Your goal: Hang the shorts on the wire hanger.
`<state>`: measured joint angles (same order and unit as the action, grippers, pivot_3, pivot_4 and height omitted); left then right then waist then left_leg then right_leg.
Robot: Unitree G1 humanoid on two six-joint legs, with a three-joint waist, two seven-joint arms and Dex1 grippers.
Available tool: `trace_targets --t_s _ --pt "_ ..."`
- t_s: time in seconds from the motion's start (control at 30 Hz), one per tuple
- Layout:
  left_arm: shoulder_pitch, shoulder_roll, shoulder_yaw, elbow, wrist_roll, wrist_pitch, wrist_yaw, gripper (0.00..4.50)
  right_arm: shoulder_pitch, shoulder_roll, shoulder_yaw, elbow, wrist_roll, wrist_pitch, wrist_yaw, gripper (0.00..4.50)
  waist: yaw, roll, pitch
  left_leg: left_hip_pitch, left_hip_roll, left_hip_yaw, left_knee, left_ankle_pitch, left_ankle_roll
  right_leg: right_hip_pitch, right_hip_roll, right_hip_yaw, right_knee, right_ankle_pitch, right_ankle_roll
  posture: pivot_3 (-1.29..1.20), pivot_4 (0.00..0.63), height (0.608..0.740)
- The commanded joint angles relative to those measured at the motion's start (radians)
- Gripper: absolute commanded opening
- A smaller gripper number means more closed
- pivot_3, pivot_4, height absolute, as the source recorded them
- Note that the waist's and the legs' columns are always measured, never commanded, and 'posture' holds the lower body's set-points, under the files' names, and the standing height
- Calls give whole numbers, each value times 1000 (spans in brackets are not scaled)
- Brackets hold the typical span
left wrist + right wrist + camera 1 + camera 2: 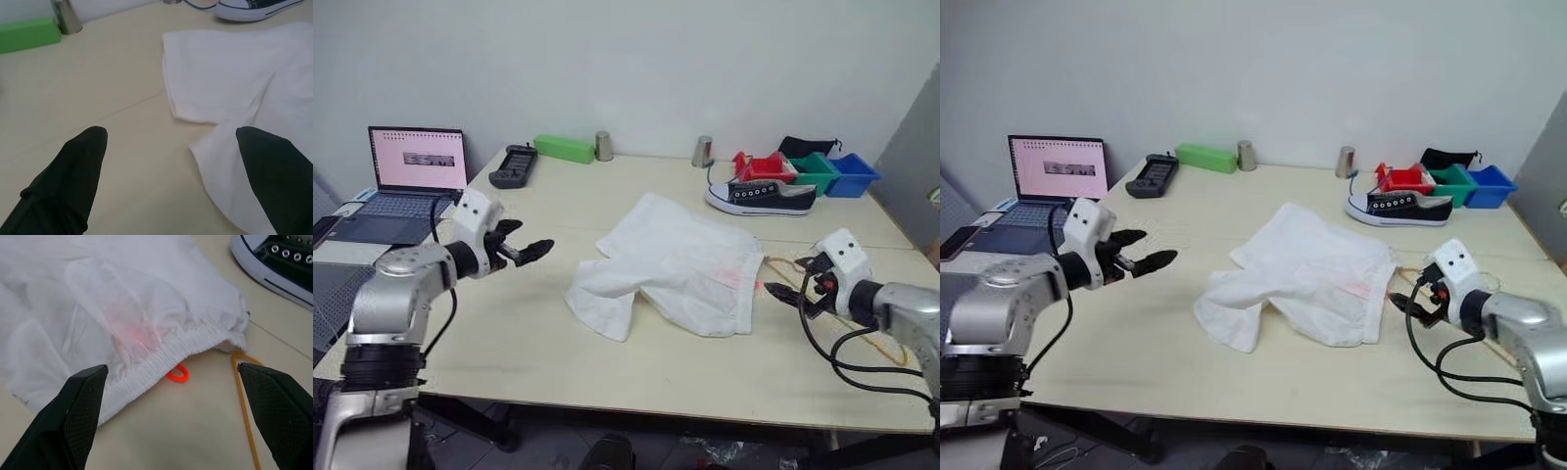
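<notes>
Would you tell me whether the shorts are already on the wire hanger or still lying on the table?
Still on the table: the shorts lie crumpled flat, the wire hanger beside the waistband.

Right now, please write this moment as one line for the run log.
shorts: flat on table | wire hanger: beside waistband | left gripper: open, apart from shorts | right gripper: open, near waistband, empty
</notes>
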<state>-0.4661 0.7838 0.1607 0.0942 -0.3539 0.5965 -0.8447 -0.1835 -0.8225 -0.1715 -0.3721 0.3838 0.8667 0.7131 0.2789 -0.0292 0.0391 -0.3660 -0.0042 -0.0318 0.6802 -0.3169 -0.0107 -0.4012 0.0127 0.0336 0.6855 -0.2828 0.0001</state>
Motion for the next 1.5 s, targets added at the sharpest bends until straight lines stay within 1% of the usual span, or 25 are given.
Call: trace_targets --t_s 0.03,0.17,0.37,0.43,0.57,0.7,0.83,1.0,1.13,1.23,1.37,1.4,1.5 --pt "-42 9 -7 16 2 -46 -26 4500 -38 -31 12 13 1 -50 41 4491 3 0 0 0 0 0 0 0 0 0 0 0 0 0 0 401 0 740" --pt "-52 11 -28 21 14 -68 -52 4500 -65 -36 37 57 -20 -89 54 4491 8 -1 0 0 0 0 0 0 0 0 0 0 0 0 0 404 0 740" --pt "-20 18 -24 -14 6 -71 -71 4500 -42 -66 51 44 -17 -115 98 4491 24 -1 0 -1 0 0 0 0 0 -1 0 0 -1 0 0 402 0 740" --pt "-14 16 -22 -34 -4 -66 -77 4500 -39 -79 54 42 -13 -119 115 4491 29 -1 0 -2 0 0 0 0 0 -1 0 0 -2 0 0 404 0 740" --pt "18 23 -45 -138 -45 -29 -132 4500 -36 -122 84 22 -10 -137 174 4491 36 -1 0 -3 0 0 0 0 0 -1 0 -1 -3 1 0 403 0 740" --pt "60 35 -101 -268 -85 17 -207 4500 -45 -159 155 2 -35 -180 234 4491 45 -1 0 -2 1 0 0 0 0 -1 0 0 -3 1 0 400 0 740" --pt "86 36 -231 -326 -30 -34 -268 4500 -85 -163 287 73 -144 -299 271 4491 49 0 0 -2 1 0 1 0 0 -1 1 0 -3 1 0 396 0 740" --pt "77 -24 -384 -247 99 -154 -252 4500 -149 -130 409 209 -245 -405 310 4491 50 0 0 -1 1 2 1 0 0 0 2 1 -3 1 0 386 0 740" --pt "75 -79 -461 -144 178 -233 -246 4500 -179 -114 472 304 -324 -491 330 4491 52 0 0 -1 0 2 1 0 0 0 2 1 -3 1 0 381 0 740" --pt "61 -119 -487 -71 216 -259 -231 4500 -203 -99 503 372 -398 -558 312 4491 51 0 0 -2 1 3 1 0 0 -1 2 1 -3 2 -1 381 0 740" --pt "51 -155 -544 71 328 -378 -188 4500 -214 -70 524 412 -414 -572 347 4491 52 0 0 -1 1 3 1 0 0 -1 2 1 -3 2 -1 367 0 740" --pt "46 -161 -549 93 344 -402 -187 4500 -218 -61 527 426 -424 -581 348 4491 52 0 -1 -1 1 3 1 0 0 -1 2 1 -3 2 -1 367 0 740" --pt "38 -175 -548 133 363 -440 -192 4500 -226 -48 537 465 -448 -609 359 4491 55 3 -4 1 1 3 1 0 0 1 2 2 -3 3 -1 375 0 740"
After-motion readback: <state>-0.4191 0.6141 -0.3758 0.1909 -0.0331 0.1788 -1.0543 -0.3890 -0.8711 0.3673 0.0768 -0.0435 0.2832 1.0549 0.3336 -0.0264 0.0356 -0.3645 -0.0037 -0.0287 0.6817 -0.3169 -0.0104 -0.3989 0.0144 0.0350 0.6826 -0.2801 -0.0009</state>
